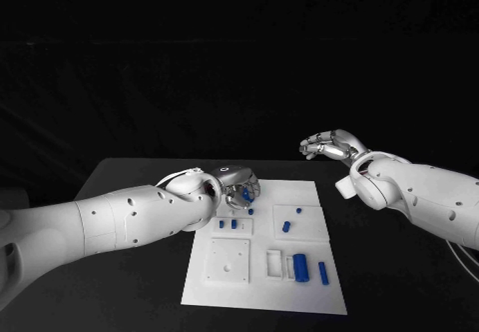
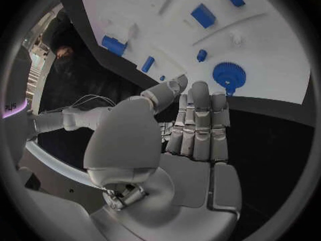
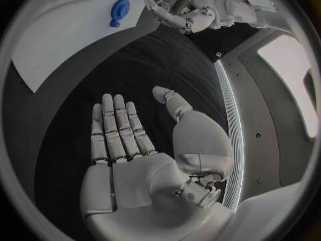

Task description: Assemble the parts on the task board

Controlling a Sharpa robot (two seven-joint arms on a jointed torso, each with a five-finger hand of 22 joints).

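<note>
The task board (image 1: 300,277) lies flat in the middle of the black counter (image 1: 130,180), with small blue parts spread over it. The left hand (image 1: 237,185) hovers over the board's far left corner. In the left wrist view its fingers (image 2: 200,123) are partly curled side by side and hold nothing; a blue gear (image 2: 229,75) stands on the board just past the fingertips, apart from them. Other blue parts sit further along the board — a small peg (image 1: 286,226) near the middle, and a thick cylinder (image 1: 300,265) beside a thinner bar (image 1: 323,272) near the front. The right hand (image 1: 332,146) is raised off to the right, well apart from the board. The right wrist view shows its palm flat and fingers (image 3: 117,128) straight — empty, above bare counter.
</note>
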